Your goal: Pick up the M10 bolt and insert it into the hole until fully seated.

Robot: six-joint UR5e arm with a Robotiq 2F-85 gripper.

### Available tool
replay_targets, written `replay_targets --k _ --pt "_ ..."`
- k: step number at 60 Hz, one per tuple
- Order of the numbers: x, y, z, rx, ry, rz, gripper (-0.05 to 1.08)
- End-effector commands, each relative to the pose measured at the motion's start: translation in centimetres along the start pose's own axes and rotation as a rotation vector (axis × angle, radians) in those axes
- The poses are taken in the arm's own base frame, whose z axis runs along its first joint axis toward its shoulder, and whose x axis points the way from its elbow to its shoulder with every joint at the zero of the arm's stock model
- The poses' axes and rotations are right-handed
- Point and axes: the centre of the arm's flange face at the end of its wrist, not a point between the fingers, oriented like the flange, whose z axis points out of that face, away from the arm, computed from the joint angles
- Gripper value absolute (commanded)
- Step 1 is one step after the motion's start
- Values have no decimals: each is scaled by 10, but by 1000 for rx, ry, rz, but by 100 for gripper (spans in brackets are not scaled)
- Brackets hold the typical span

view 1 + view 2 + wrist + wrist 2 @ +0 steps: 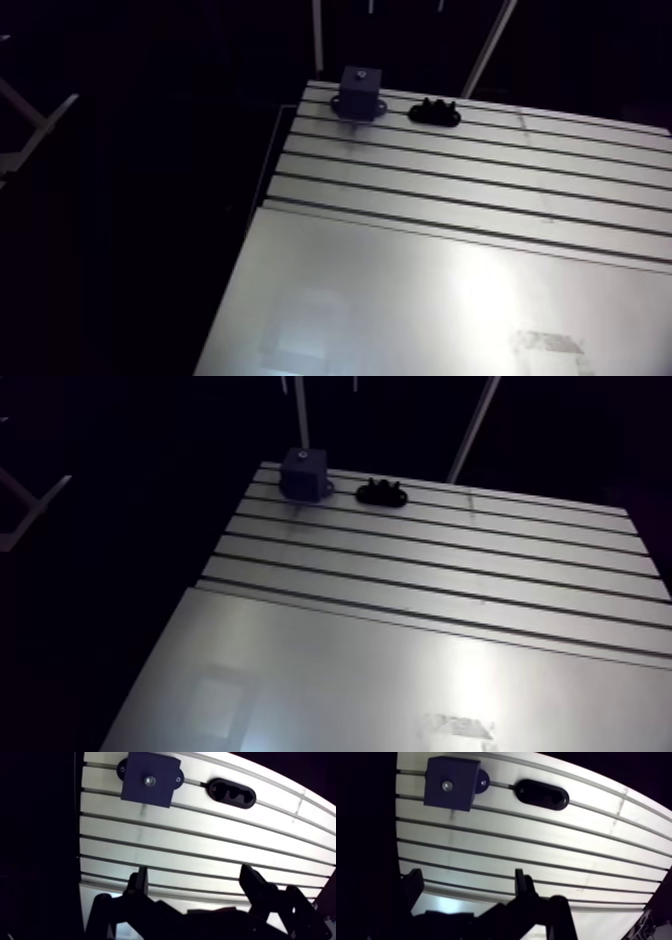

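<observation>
Your pincer [195, 876] hangs wide open over the slotted aluminium desk [200, 837], with nothing between its two dark fingers [141, 879]. Ahead of it, near the desk's far corner, sits the dark blue square block [137, 789]. Just beside that is the black oval holder [231, 793] with its two recesses.

You see no loose M10 bolt anywhere on the desk. The only bright metal is a small round spot [150, 781] in the middle of the block's top face. You cannot tell from here whether that is the bolt's head already in the hole or only the hole's own lining. Nor can you tell whether anything lies in the holder's dark recesses.

That doubt is, to my mind, the main risk: go down on the wrong thing and you close on air or nip the block's edge. Block and holder stand close together, so a wide approach could knock one while reaching for the other. A bolt gripped off-centre would likely tilt and jam at the hole's mouth instead of seating
</observation>
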Motion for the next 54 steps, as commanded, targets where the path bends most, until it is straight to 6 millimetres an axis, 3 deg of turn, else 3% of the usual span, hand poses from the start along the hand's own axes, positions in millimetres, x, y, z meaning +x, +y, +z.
replay_targets --k 1,14,54 --pt "-127 75 -86 4 84 92 0" --pt "-138 79 -101 4 128 106 1" --pt "-132 76 -114 26 132 103 1"
